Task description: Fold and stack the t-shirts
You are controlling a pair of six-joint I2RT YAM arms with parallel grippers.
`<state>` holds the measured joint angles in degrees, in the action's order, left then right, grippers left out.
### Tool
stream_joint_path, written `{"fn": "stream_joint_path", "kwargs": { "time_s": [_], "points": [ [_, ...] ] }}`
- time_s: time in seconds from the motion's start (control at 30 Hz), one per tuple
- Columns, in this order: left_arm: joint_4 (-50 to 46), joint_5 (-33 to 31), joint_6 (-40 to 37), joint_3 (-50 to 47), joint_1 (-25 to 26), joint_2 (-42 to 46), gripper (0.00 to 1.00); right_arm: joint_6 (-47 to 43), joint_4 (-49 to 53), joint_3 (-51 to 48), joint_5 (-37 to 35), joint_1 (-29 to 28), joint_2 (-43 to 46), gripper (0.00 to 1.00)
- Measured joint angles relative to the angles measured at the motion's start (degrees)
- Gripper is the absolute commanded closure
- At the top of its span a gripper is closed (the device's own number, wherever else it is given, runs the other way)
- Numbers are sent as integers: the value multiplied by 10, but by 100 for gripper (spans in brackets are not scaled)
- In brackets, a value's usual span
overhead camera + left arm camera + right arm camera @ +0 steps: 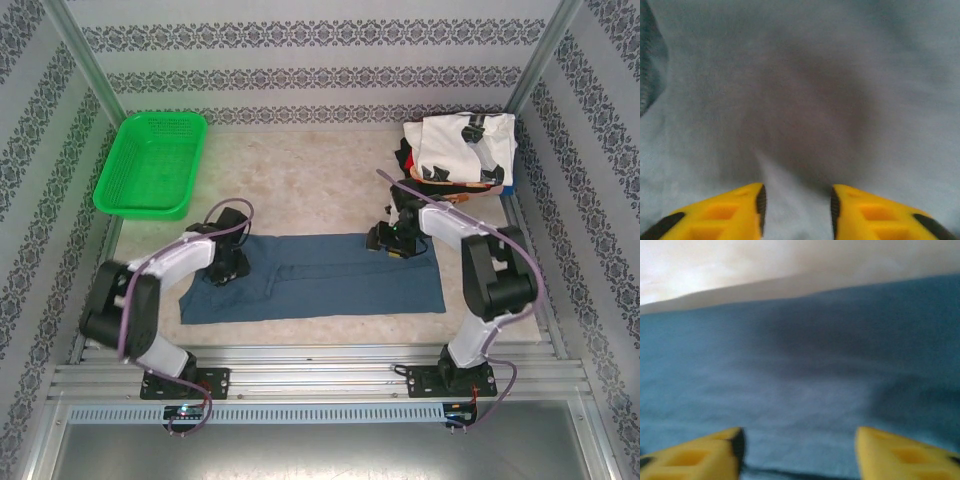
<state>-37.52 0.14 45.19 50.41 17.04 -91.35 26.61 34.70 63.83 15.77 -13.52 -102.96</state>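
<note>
Both grippers low on a plain slate-blue cloth t-shirt (320, 278), folded into a long strip on the pale table (310, 185).
Top view: left gripper (228, 268) at the strip's left end, right gripper (392, 243) at its far edge; a pile of white printed, black and red shirts (465, 150) in the far right corner. Left wrist: yellow fingers (747, 210) apart, cloth in the gap. Right wrist: yellow fingers (900, 455) wide apart above the cloth.

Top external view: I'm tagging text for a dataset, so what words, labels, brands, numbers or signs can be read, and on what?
No text can be read.
White t-shirt, far right: black-and-orange print, too small to make out any letters.
Slate-blue t-shirt: plain, no text.
Green basket: no label seen.
</note>
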Motion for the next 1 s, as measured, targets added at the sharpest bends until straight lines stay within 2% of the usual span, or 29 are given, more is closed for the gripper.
{"fn": "stream_joint_path", "kwargs": {
  "time_s": [0.17, 0.37, 0.47, 0.57, 0.63, 0.77, 0.87, 1.0],
  "points": [
    [-1, -5, -2, 97, -17, -94, 70, 51, 9, 17, -51, -10, -21, 56],
    [4, -7, -36, 288, -29, -237, 72, 113, 15, 6, -101, -50, -14, 57],
    [-9, -5, -63, 430, -29, -330, 70, 149, 13, -11, -104, -83, -1, 56],
    [-30, 14, -87, 611, -29, -441, 71, 188, 9, -23, -94, -121, 6, 55],
    [-43, 35, -98, 759, -29, -529, 70, 217, -1, -24, -76, -141, 5, 55],
    [-53, 78, -103, 964, -29, -651, 69, 275, -35, -24, -36, -165, -1, 51],
    [-32, 120, -91, 1025, -33, -693, 69, 324, -72, -24, -5, -180, -7, 51],
    [35, 181, -54, 1019, -43, -704, 69, 405, -145, -38, 33, -210, -12, 51]
  ]
}}
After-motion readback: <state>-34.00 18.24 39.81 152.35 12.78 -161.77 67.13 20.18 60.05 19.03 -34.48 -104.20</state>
